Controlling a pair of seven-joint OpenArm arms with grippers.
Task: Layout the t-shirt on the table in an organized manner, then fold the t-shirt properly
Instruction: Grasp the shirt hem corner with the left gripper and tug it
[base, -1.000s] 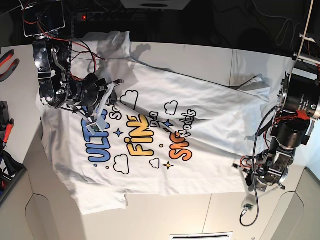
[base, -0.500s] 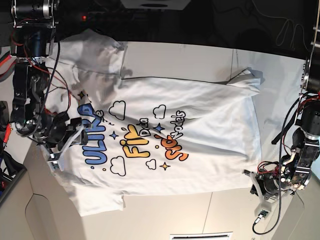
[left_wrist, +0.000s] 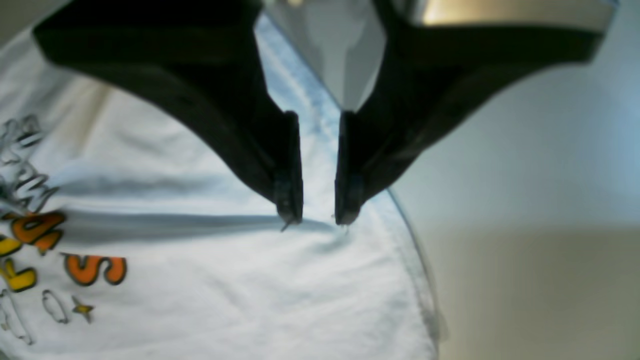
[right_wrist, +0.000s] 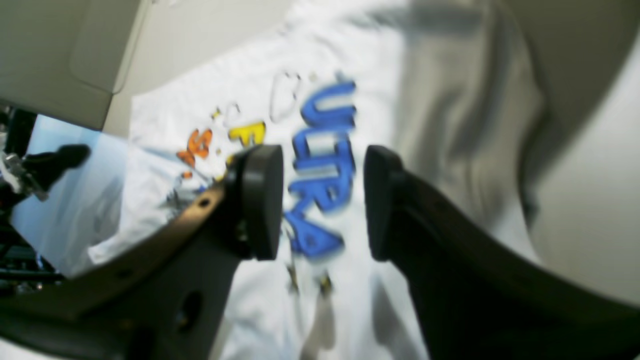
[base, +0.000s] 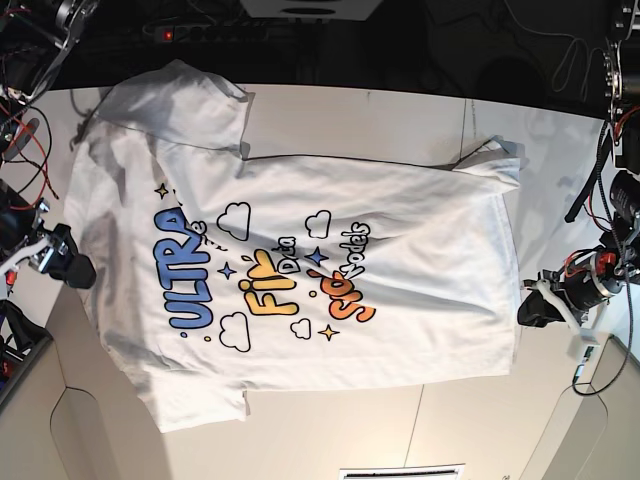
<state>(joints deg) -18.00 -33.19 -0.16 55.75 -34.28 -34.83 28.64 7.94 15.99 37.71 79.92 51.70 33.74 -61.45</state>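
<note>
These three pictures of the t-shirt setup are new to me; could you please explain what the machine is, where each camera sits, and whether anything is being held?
It is a robot with two arms, each ending in a two-fingered gripper. The base view looks down on the whole table; the other two come from small cameras mounted at each wrist, looking past the fingers.

On the table lies a white t-shirt, spread print-side up, with blue, yellow and orange cartoon lettering. One sleeve at the top left is a little rumpled.

In the base view the left gripper sits at the right, by the shirt's edge, and the right gripper at the left edge. In the wrist views the left gripper and the right gripper both show a gap between their fingers with only shirt beyond, so nothing is held.
</note>
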